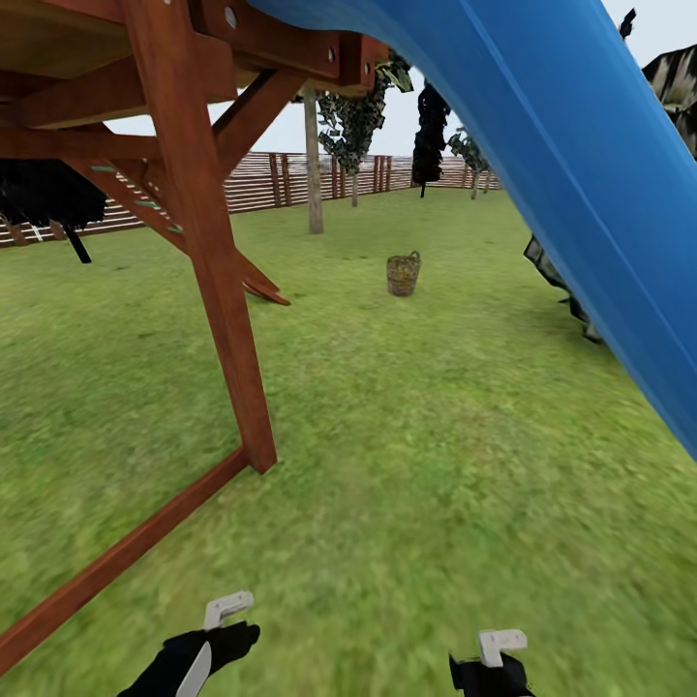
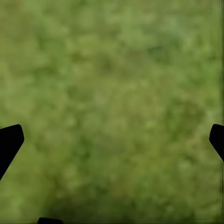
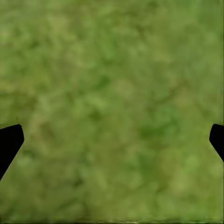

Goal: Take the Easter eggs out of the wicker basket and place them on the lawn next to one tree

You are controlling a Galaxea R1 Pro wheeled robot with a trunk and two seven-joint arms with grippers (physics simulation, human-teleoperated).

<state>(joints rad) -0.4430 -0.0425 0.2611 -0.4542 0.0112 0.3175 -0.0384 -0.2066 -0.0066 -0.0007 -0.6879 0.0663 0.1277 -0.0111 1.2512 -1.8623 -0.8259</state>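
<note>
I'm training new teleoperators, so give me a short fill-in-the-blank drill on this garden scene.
1. The wicker basket stands on the ____.
2. The slide at the right is coloured ____.
3. Both wrist views show fingertips set wide apart, so both grippers are ____.

Missing words: lawn; blue; open

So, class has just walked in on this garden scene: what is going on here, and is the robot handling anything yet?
Nothing is being handled yet. The robot stands on the lawn between a wooden playset and its blue slide, facing the wicker basket, which sits some way ahead on the grass. A bare trunked tree rises beyond it, before the fence. The left hand and right hand hang low, both open and empty over grass. Any eggs in the basket are too far to make out.
</note>
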